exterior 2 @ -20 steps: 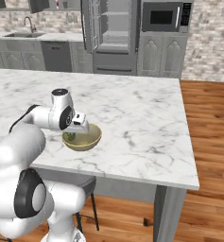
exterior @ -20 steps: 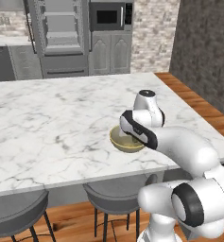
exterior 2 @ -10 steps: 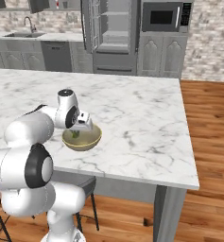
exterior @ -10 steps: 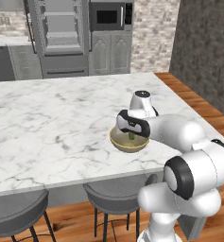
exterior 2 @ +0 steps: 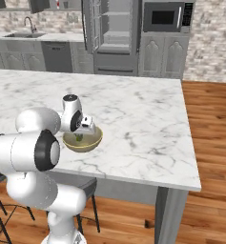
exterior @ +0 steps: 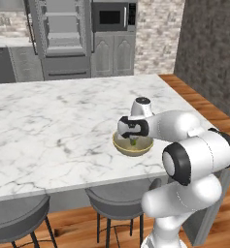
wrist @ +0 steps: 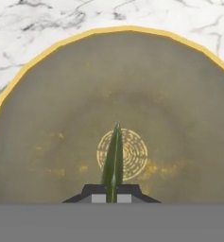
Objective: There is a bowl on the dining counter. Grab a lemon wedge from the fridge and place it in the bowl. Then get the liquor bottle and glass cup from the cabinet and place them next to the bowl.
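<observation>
A: Lemon wedge point(wrist: 113, 158)?
B: Pinched thin-edge-on between the two fingertips, hanging straight above the ringed centre of the bowl point(wrist: 47, 118). From the left base camera it shows as a green speck inside the bowl point(exterior: 132, 144), below the rim.

A: Hand state?
B: Hand point(exterior: 133, 138) clamped tight on the wedge, tips nearly together, pointing straight down into the bowl. Whether the wedge touches the bowl floor, cannot tell.

A: Arm pose?
B: Folded low. Forearm runs almost level from the big elbow joint toward the bowl, wrist bent so the hand point(exterior 2: 81, 135) drops vertically over it. A rounded white joint cap sits directly above the bowl.

A: Bowl's place?
B: On the marble bench point(exterior: 48, 131), close to the near edge, toward the corner on the robot's side. Bowl point(exterior 2: 83, 140) upright.

A: Around the bowl?
B: Two grey stools point(exterior: 121, 201) tucked under the bench edge just in front of the bowl. Well beyond the bowl, across the bench, the fridge point(exterior: 63, 34) stands with a door swung open, shelves showing; a microwave point(exterior: 111, 17) is just beside the fridge.
</observation>
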Motion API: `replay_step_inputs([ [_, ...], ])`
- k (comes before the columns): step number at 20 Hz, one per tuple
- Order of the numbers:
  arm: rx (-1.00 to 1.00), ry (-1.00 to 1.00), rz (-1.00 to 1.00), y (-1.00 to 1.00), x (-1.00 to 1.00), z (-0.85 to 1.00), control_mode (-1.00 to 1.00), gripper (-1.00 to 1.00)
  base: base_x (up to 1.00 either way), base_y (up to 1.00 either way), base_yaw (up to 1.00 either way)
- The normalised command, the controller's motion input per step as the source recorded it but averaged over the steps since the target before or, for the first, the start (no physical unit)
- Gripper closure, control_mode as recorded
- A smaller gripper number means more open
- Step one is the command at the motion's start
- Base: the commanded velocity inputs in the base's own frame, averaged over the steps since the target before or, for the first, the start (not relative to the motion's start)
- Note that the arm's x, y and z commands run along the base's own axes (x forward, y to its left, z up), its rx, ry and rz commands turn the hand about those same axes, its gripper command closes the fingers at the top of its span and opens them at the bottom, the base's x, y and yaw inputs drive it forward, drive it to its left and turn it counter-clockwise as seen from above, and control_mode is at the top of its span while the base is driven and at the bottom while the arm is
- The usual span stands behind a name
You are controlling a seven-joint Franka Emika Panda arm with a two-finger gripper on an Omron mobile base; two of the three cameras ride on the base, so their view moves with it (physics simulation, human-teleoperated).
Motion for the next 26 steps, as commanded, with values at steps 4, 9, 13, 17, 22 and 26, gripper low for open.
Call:
replay_step_inputs([
  [4,0.00,0.00,0.00,0.00,0.18,-0.25,-1.00,1.00,0.00,0.00,0.00],
  [9,0.00,0.00,0.00,0.00,0.13,-0.20,-1.00,1.00,0.00,0.00,0.00],
  [13,0.00,0.00,0.00,0.00,0.15,-0.19,-1.00,1.00,0.00,0.00,0.00],
  [17,0.00,0.00,0.00,0.00,0.16,-0.18,-1.00,1.00,0.00,0.00,0.00],
  [22,0.00,0.00,0.00,0.00,0.20,-0.14,-1.00,-1.00,0.00,0.00,0.00],
  [26,0.00,0.00,0.00,0.00,0.18,-0.02,-1.00,-1.00,0.00,0.00,0.00],
])
